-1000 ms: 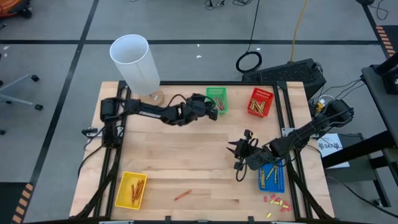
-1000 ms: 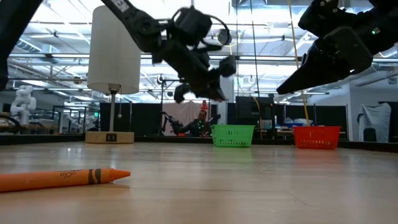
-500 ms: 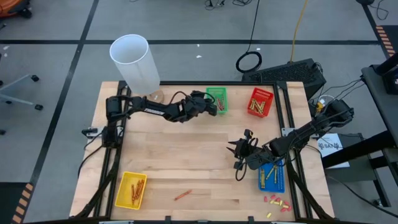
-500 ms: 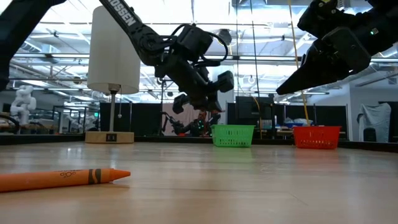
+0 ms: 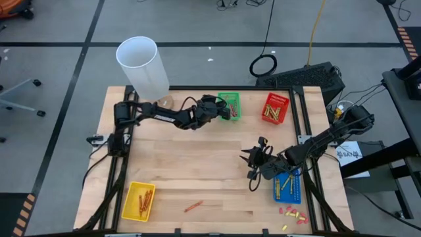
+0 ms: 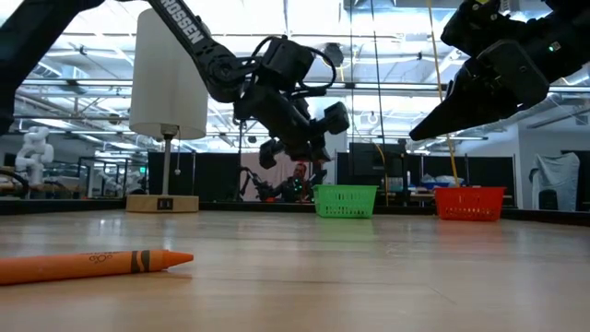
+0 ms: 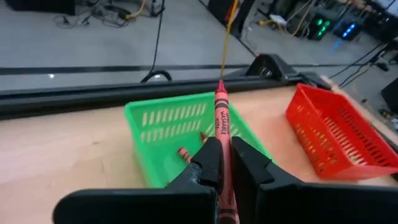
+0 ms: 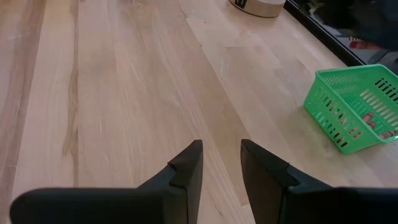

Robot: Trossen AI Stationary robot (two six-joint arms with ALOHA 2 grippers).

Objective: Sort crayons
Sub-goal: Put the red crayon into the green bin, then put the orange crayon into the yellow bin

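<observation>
listing contents of 1 wooden desk, seen from above and from both wrists.

- left hand: raised above the desk just beside the green basket, fingers pinched narrow on 1 red crayon whose tip points out past them toward that basket.
- right hand: held above bare desk at the right-centre, near the blue basket; fingers parted with a narrow gap, nothing between them.
- green basket: far edge of the desk, middle; several reddish crayons lie in it.
- red basket: far edge, to the right of the green one, apart from it; olive-yellow crayons inside.
- blue basket: right near side, partly under the right arm; a few olive-yellow sticks show inside.
- yellow basket: near left corner; orange crayons inside.
- 1 loose orange crayon: lying flat on the desk near the front edge, between the yellow and blue baskets; in the low view it lies close to the camera.
- small red and yellow bits: clustered at the near right corner, just in front of the blue basket.
- white cylinder on a round base: far left corner of the desk.
</observation>
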